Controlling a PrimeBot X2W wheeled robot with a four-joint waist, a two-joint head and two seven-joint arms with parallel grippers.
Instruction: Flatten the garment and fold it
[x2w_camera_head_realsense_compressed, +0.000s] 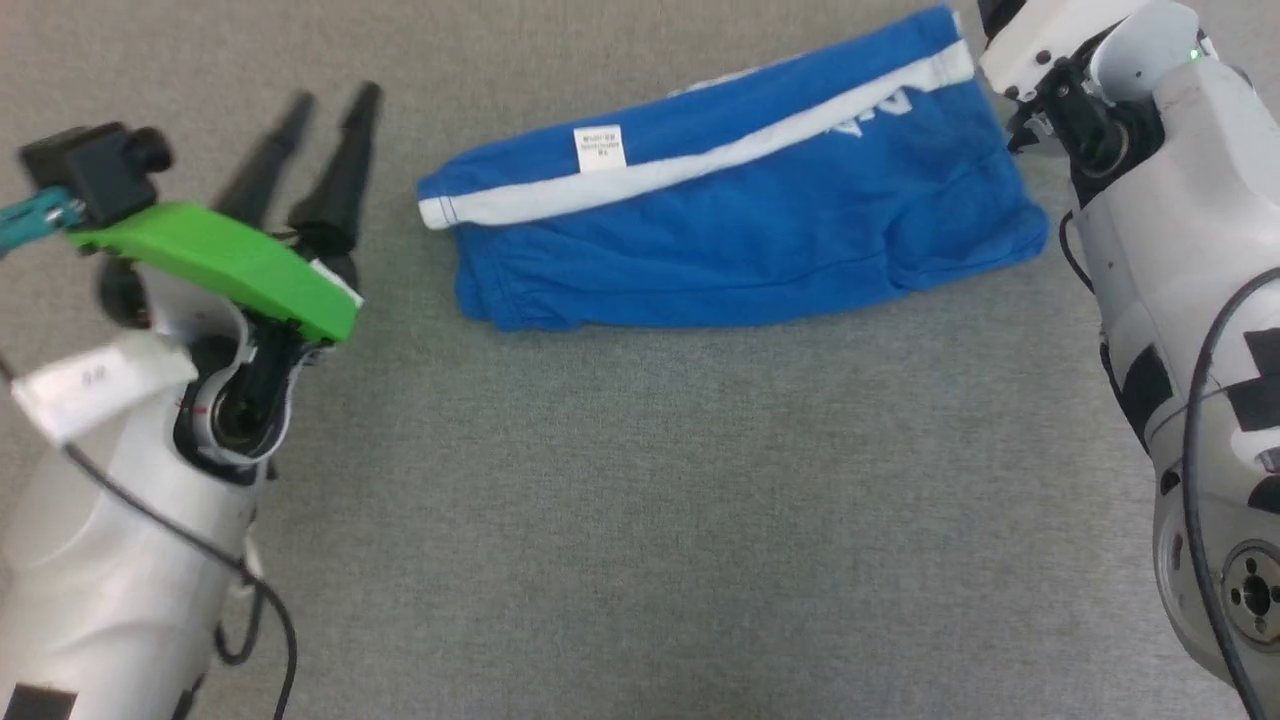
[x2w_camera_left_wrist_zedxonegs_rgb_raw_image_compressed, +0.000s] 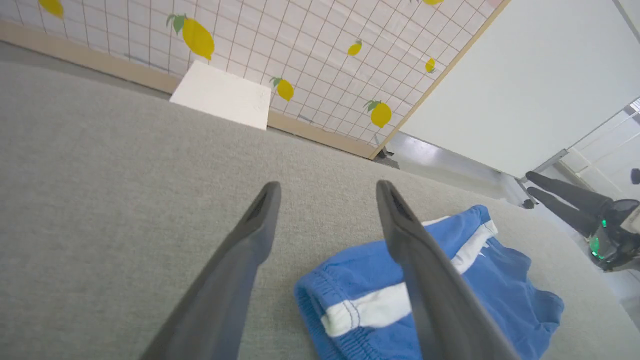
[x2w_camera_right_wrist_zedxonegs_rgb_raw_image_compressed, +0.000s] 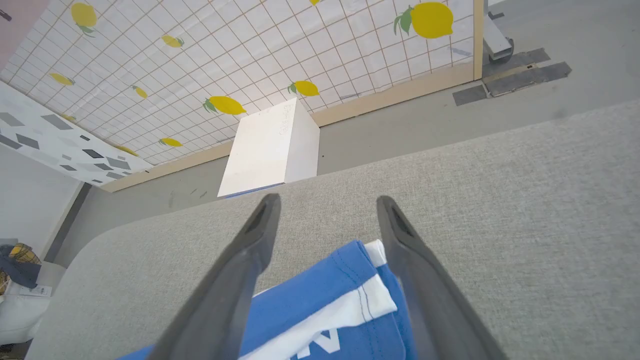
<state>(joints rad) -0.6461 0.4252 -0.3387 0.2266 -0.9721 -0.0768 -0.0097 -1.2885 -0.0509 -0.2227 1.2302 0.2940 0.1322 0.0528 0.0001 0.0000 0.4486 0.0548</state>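
Note:
The garment (x2w_camera_head_realsense_compressed: 740, 230) is a pair of bright blue shorts, folded into a long strip on the grey table (x2w_camera_head_realsense_compressed: 640, 520). A white trim band and a small white tag face up. My left gripper (x2w_camera_head_realsense_compressed: 330, 100) hovers to the left of the waist end, open and holding nothing; in the left wrist view its fingers (x2w_camera_left_wrist_zedxonegs_rgb_raw_image_compressed: 327, 186) frame the gathered waistband (x2w_camera_left_wrist_zedxonegs_rgb_raw_image_compressed: 350, 310). My right gripper (x2w_camera_right_wrist_zedxonegs_rgb_raw_image_compressed: 328, 198) stands open over the hem corner (x2w_camera_right_wrist_zedxonegs_rgb_raw_image_compressed: 310, 295) with the white lettering, gripping nothing. My right gripper (x2w_camera_left_wrist_zedxonegs_rgb_raw_image_compressed: 529, 182) shows past the garment's far end in the left wrist view.
Beyond the table's far edge a white box (x2w_camera_right_wrist_zedxonegs_rgb_raw_image_compressed: 270, 150) stands against a lemon-patterned wall (x2w_camera_right_wrist_zedxonegs_rgb_raw_image_compressed: 250, 50). A heap of cloth (x2w_camera_right_wrist_zedxonegs_rgb_raw_image_compressed: 15, 280) lies on the floor off the table's left corner. Bare grey table spreads in front of the garment.

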